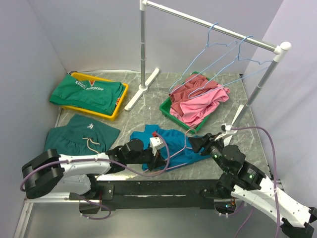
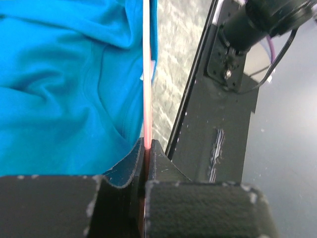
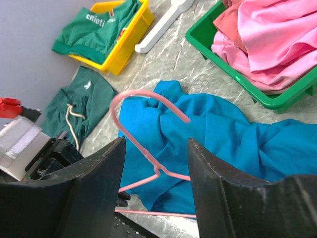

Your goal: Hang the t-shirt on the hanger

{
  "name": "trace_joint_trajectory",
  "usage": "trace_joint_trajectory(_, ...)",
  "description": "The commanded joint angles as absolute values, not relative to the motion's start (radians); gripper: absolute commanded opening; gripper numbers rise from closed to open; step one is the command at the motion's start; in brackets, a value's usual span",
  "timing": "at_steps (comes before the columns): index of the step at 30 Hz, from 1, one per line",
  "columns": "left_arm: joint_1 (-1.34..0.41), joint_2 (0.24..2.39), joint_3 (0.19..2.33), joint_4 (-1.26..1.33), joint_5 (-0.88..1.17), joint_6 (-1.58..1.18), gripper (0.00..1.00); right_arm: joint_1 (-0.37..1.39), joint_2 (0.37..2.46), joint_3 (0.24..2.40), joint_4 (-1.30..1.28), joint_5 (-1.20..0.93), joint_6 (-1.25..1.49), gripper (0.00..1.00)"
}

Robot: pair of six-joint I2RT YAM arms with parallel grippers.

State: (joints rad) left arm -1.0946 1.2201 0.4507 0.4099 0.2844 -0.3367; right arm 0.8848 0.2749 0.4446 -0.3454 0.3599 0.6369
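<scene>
The teal-blue t-shirt [image 1: 171,144] lies crumpled on the table near the front edge. The pink wire hanger [image 1: 187,141] lies over it, its hook pointing toward the green tray. My left gripper [image 1: 157,159] is shut on the hanger's sloping shoulder wire [image 2: 146,99], seen edge-on in the left wrist view with the t-shirt [image 2: 64,89] behind it. My right gripper [image 1: 196,144] is open beside the hook end. In the right wrist view its gripper [image 3: 156,144] frames the hanger's neck and hook [image 3: 119,111] over the t-shirt [image 3: 228,139], touching neither.
A green tray [image 1: 168,110] of pink and maroon clothes stands behind the t-shirt. A yellow tray [image 1: 118,109] holds green garments at back left. Dark green shorts [image 1: 79,134] lie left. A rail [image 1: 208,25] carries light blue hangers [image 1: 225,59]; its white foot [image 1: 142,89] rests mid-table.
</scene>
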Motion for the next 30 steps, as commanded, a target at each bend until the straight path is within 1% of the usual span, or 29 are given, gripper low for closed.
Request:
trace_joint_trajectory(1, -1.094, 1.247, 0.511, 0.399, 0.341, -0.347, 0.01, 0.91, 0.357, 0.463, -0.295, 0.38, 0.594, 0.62)
trace_joint_trajectory(4, -1.094, 1.261, 0.541, 0.355, 0.333, -0.345, 0.01, 0.965, 0.44, 0.48, -0.288, 0.425, 0.597, 0.63)
trace_joint_trajectory(9, -1.094, 1.293, 0.591, 0.293, 0.334, -0.341, 0.01, 1.098, 0.54, 0.511, -0.324, 0.618, 0.638, 0.63)
trace_joint_trajectory(12, -1.094, 1.315, 0.62, 0.256, 0.337, -0.337, 0.01, 1.135, 0.586, 0.531, -0.333, 0.679, 0.655, 0.64)
trace_joint_trajectory(15, -1.097, 1.331, 0.641, 0.218, 0.328, -0.337, 0.01, 1.146, 0.624, 0.554, -0.342, 0.727, 0.664, 0.6)
trace_joint_trajectory(21, -1.104, 1.336, 0.676, 0.172, 0.314, -0.339, 0.01, 1.172, 0.678, 0.558, -0.33, 0.77, 0.66, 0.57)
trace_joint_trajectory(23, -1.109, 1.344, 0.69, 0.157, 0.311, -0.339, 0.01, 1.175, 0.678, 0.551, -0.322, 0.775, 0.661, 0.52)
trace_joint_trajectory(24, -1.111, 1.345, 0.701, 0.146, 0.31, -0.339, 0.02, 1.174, 0.677, 0.543, -0.315, 0.775, 0.66, 0.47)
trace_joint_trajectory(26, -1.12, 1.353, 0.71, 0.135, 0.304, -0.339, 0.03, 1.173, 0.673, 0.537, -0.311, 0.776, 0.66, 0.41)
trace_joint_trajectory(27, -1.121, 1.354, 0.718, 0.127, 0.301, -0.341, 0.04, 1.175, 0.669, 0.531, -0.308, 0.779, 0.66, 0.32)
trace_joint_trajectory(29, -1.124, 1.353, 0.721, 0.127, 0.293, -0.347, 0.04, 1.175, 0.658, 0.522, -0.305, 0.788, 0.66, 0.23)
trace_joint_trajectory(30, -1.124, 1.35, 0.722, 0.127, 0.285, -0.356, 0.06, 1.177, 0.646, 0.512, -0.302, 0.79, 0.66, 0.15)
